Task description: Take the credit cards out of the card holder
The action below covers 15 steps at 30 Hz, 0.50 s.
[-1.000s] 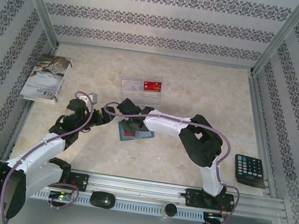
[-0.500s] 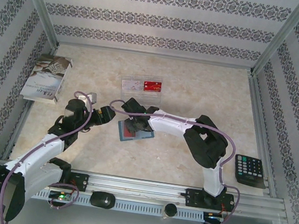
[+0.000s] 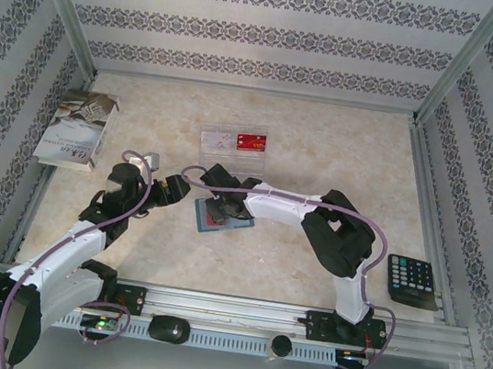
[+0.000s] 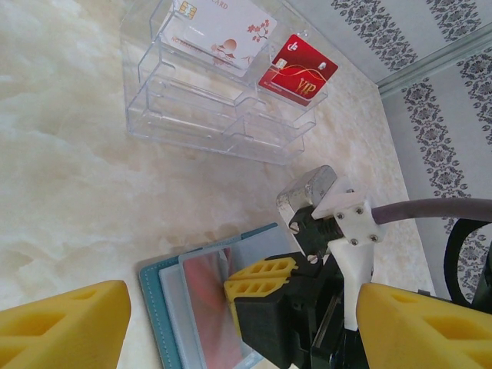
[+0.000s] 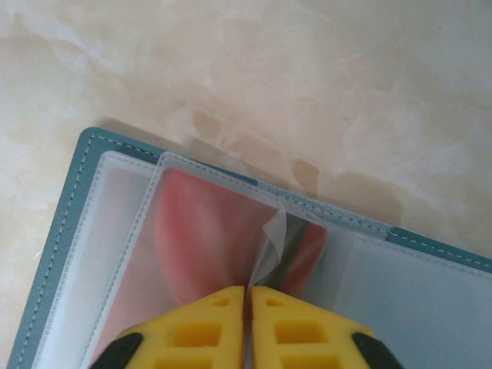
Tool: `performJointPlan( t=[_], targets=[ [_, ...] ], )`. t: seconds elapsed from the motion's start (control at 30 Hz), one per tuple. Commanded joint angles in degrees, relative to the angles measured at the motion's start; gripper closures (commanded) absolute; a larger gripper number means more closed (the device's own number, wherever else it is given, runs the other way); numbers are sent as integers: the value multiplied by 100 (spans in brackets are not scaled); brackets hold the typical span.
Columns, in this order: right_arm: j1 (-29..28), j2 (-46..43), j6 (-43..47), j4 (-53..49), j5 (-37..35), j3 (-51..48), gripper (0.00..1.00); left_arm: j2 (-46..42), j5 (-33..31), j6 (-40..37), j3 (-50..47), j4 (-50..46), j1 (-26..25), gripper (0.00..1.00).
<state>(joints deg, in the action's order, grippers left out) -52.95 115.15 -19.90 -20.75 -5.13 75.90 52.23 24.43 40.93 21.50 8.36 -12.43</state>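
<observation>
while the left gripper (image 3: 178,190) gapes, the right gripper (image 5: 247,307) pinches the card holder (image 5: 63,223), lying open lengthwise left-to-right.

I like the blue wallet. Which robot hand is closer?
Right. The right gripper is shut on a clear sleeve of the card holder; the left gripper hangs open beside it.

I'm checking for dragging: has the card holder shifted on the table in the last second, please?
No. The card holder lies as before, same gap from the clear tray.
</observation>
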Motion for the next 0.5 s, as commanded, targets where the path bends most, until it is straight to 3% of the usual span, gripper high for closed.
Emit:
performJointPlan(
  t=[0.0,0.2,0.47],
  targets=[
    [118,6,-99,63,195,-238,97,82,150,-17,39,50,-70,23],
    [437,-440,-465,1101,1022,-852,100,275,206,37,-18,220,-187,30],
    [925,-719,-1281,2207,2152,-1391,100,941,124,215,-8,924,-657,46]
  ],
)
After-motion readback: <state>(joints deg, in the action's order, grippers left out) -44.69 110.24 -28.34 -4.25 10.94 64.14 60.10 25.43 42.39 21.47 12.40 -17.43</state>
